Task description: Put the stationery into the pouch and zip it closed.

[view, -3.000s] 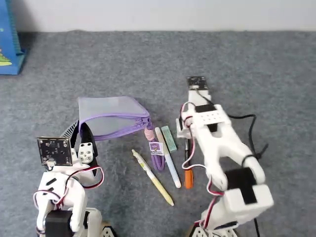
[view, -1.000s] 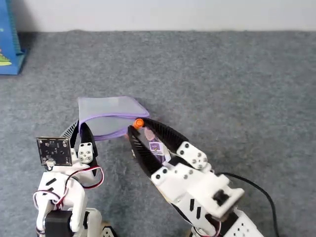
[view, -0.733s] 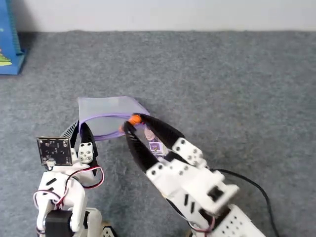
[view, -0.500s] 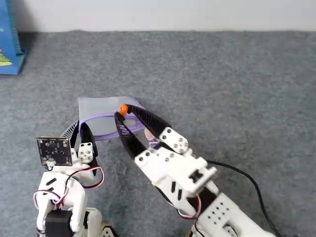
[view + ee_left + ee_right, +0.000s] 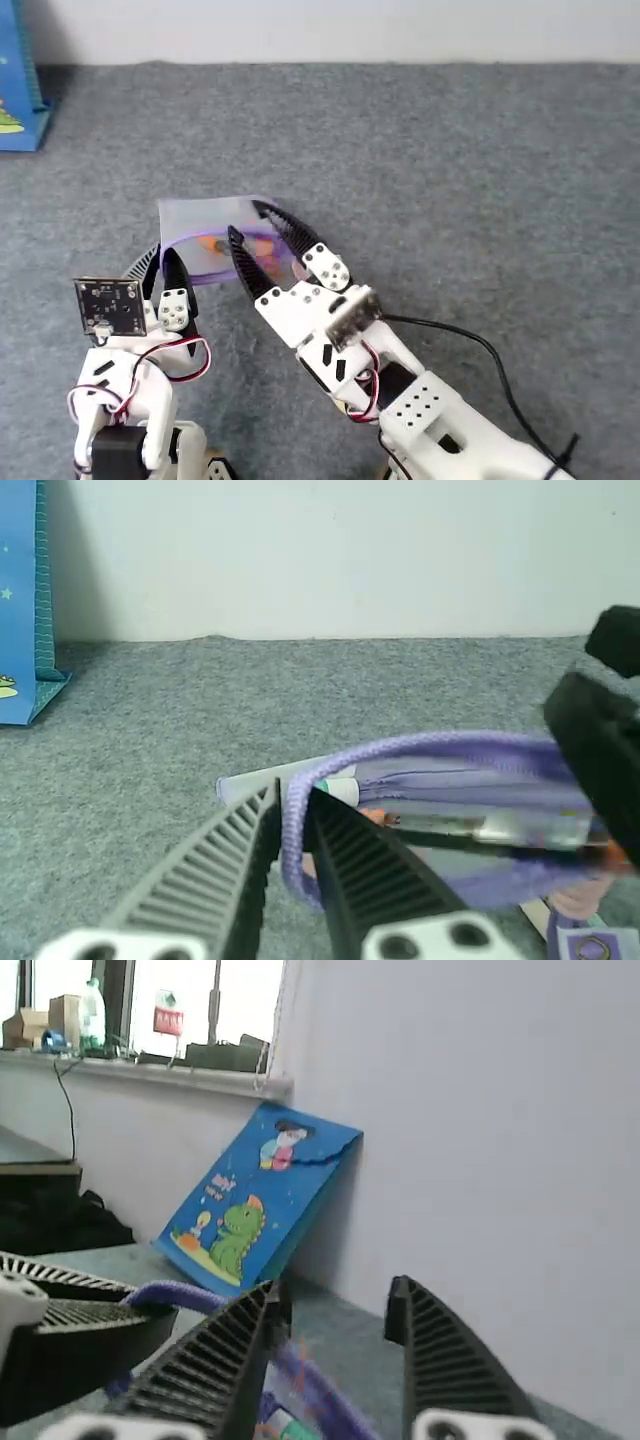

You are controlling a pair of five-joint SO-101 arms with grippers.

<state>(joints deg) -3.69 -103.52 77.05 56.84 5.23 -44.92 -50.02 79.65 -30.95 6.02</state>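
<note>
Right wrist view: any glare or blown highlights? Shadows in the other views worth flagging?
Right wrist view: the windows are blown out to white, while the wall and the blue bag are evenly lit. Left wrist view: a soft shadow darkens the wall beside the blue bag. High view: diffuse light, no hard shadows on the grey mat around the pouch.

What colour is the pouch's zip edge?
Purple; the pouch rim shows best in the left wrist view.
</note>
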